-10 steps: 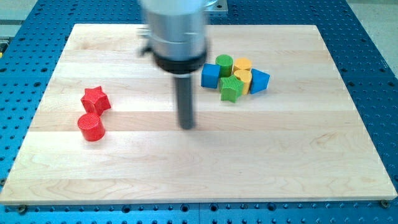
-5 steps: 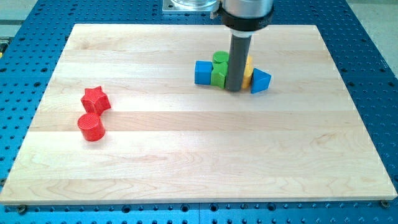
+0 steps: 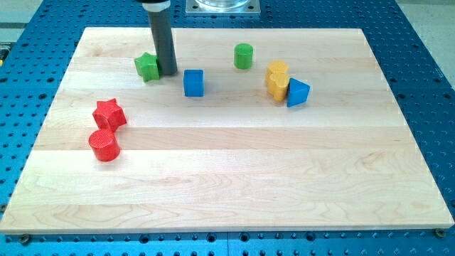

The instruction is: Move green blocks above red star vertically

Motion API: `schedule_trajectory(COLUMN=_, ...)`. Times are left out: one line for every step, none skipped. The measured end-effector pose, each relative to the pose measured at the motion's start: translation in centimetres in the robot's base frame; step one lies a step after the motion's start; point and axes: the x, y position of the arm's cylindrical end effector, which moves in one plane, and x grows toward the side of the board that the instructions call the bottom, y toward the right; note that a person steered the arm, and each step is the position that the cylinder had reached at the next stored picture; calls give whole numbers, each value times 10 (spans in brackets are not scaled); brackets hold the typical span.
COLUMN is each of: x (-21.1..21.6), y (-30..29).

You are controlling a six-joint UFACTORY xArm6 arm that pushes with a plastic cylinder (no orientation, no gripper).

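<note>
A red star point(image 3: 109, 114) lies at the view's left on the wooden board point(image 3: 227, 185). A green star point(image 3: 147, 66) lies above it and a little to the right. My tip point(image 3: 168, 73) stands against the green star's right side. A green cylinder point(image 3: 244, 55) stands apart near the view's top centre.
A red cylinder point(image 3: 104, 145) sits just below the red star. A blue cube point(image 3: 193, 82) lies right of my tip. Two yellow blocks point(image 3: 277, 79) and a blue wedge-like block point(image 3: 298, 92) cluster at the right.
My tip swept from the cluster to the upper left, carrying the green star left. The blue cube slid left, and the green cylinder shifted up and stands apart from the cluster.
</note>
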Motion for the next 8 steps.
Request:
schedule_trajectory(x=15, y=-35)
schedule_trajectory(x=27, y=-47)
schedule_trajectory(x=5, y=-76)
schedule_trajectory(x=37, y=-83)
schedule_trajectory(x=27, y=-57)
schedule_trajectory(x=3, y=-87)
schedule_trajectory(x=32, y=-138)
schedule_trajectory(x=40, y=-92)
